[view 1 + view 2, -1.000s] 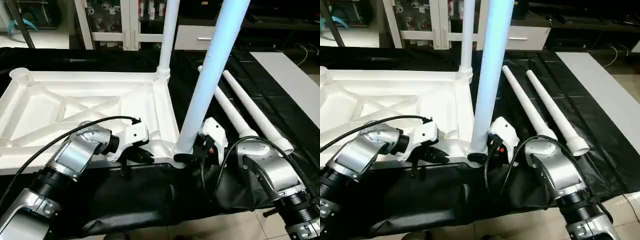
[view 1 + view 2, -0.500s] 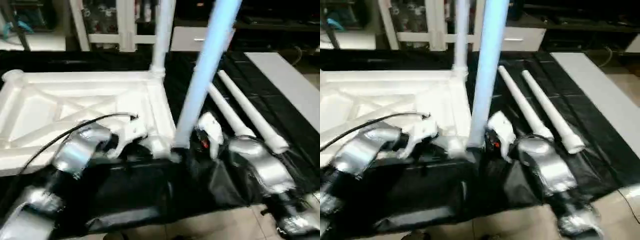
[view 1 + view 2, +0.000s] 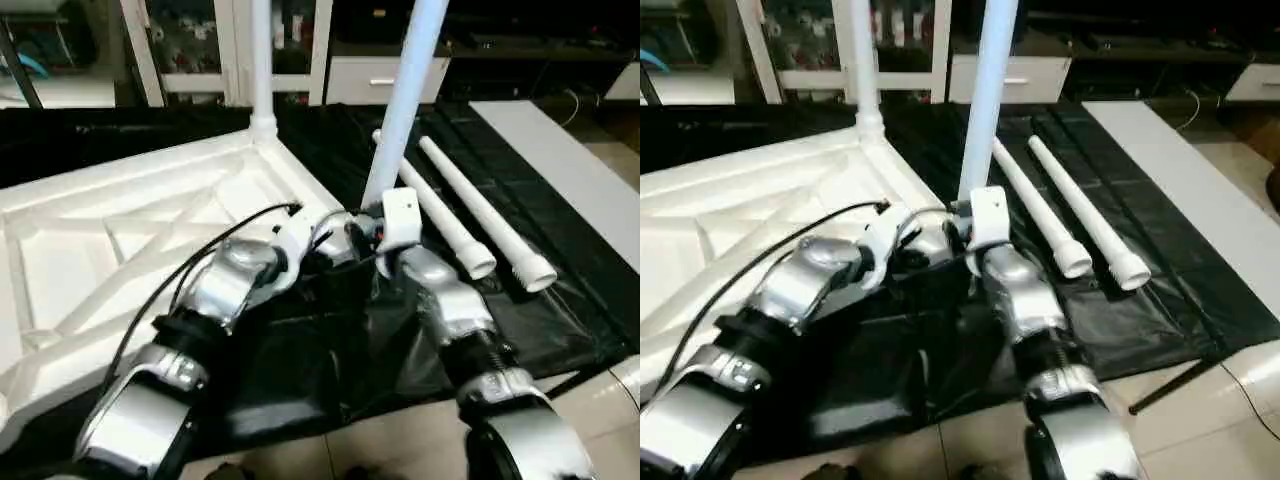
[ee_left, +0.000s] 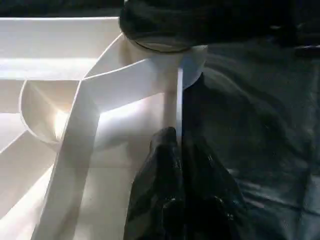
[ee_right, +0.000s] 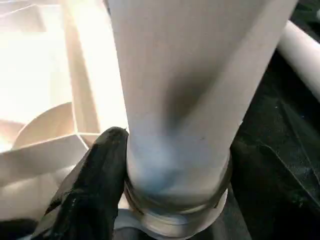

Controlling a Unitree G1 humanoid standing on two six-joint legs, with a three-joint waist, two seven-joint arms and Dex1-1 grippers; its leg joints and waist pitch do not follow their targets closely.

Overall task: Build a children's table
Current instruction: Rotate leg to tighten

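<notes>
White ribbed plastic top (image 3: 120,230), smooth round tapered leg (image 3: 400,100) upright in corner socket

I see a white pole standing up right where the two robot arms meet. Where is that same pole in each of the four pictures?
Left eye view: the near leg rises from the tabletop's near corner to the top edge, right of centre.
Right eye view: near leg, centre, rising likewise.
Left wrist view: its base at the corner socket.
Right wrist view: the thick tube beside the right claw's finger.
Shared landmark: that corner socket.
</notes>
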